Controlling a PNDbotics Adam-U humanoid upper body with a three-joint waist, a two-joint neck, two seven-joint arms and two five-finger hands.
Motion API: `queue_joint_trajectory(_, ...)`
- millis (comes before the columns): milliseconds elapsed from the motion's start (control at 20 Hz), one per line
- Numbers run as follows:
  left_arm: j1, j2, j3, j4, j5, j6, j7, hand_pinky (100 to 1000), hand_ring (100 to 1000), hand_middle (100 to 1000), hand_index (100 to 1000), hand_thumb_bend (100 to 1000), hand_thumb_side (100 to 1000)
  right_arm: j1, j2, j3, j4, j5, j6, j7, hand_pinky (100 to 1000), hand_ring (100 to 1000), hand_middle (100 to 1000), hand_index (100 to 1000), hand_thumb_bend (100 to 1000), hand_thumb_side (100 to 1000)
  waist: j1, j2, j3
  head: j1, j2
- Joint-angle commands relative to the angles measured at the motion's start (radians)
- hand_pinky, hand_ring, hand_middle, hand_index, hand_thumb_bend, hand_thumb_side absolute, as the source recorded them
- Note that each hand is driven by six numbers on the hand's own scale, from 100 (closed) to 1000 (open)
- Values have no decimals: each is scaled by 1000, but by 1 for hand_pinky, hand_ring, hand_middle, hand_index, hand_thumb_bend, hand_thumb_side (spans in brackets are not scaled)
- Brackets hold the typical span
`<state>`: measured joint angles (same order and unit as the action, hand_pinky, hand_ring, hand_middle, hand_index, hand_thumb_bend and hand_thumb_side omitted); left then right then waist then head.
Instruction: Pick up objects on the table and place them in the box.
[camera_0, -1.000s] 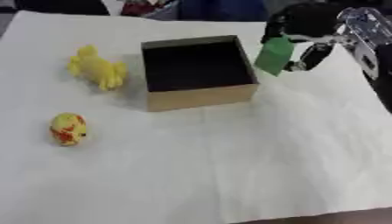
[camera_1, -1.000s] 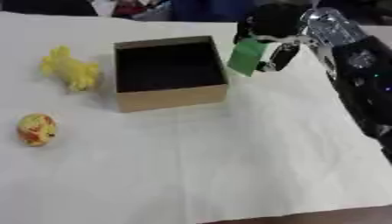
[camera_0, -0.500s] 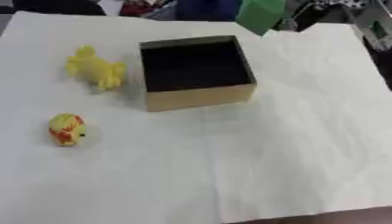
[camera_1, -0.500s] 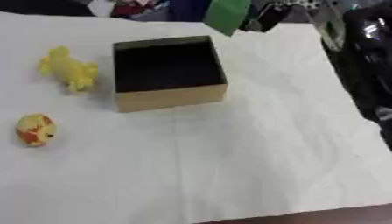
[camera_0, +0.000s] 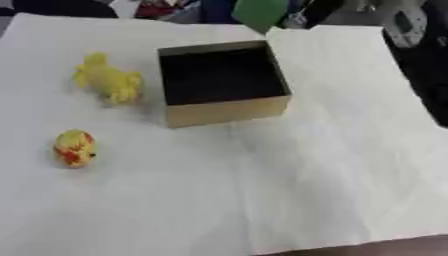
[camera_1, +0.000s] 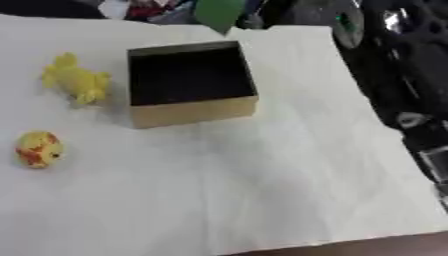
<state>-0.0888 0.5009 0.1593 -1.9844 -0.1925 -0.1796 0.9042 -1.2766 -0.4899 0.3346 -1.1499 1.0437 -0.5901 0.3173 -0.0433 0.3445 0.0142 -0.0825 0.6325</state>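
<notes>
Holding a green block (camera_0: 260, 12) at the table's far edge, just beyond the open brown cardboard box (camera_0: 224, 82), our right hand (camera_0: 317, 9) is mostly cut off, so we cannot tell how its fingers sit. The box looks empty, and a yellow duck-shaped toy (camera_0: 107, 80) and a yellow-and-red egg-shaped toy (camera_0: 74, 148) lie on the white-covered table (camera_0: 306, 175) toward its left edge, unobstructed. Our left hand is out of view.

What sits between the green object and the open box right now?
Nothing visible. The green object, held up by the right hand, hangs above the box's far edge; the box opening looks dark and unblocked.
</notes>
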Motion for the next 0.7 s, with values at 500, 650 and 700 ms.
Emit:
queue_joint_trajectory(500, -12, 20, 1, -16, 2, -7, 3, 336, 566, 576, 742, 143, 1000, -26, 42, 37, 75, 15, -33, 41, 790, 866, 686, 611, 100, 190, 9, -25, 10, -13, -1)
queue_joint_trajectory(650, -12, 20, 1, -16, 2, -7, 3, 336, 566, 576, 742, 142, 1000, -26, 50, 47, 90, 52, -37, 50, 810, 877, 740, 702, 299, 339, 9, -25, 11, -16, -2)
queue_joint_trajectory(700, -12, 20, 1, -16, 2, -7, 3, 336, 566, 576, 742, 142, 1000, -27, 52, 50, 93, 65, -42, 54, 814, 880, 748, 711, 363, 365, 9, -25, 11, -17, -2)
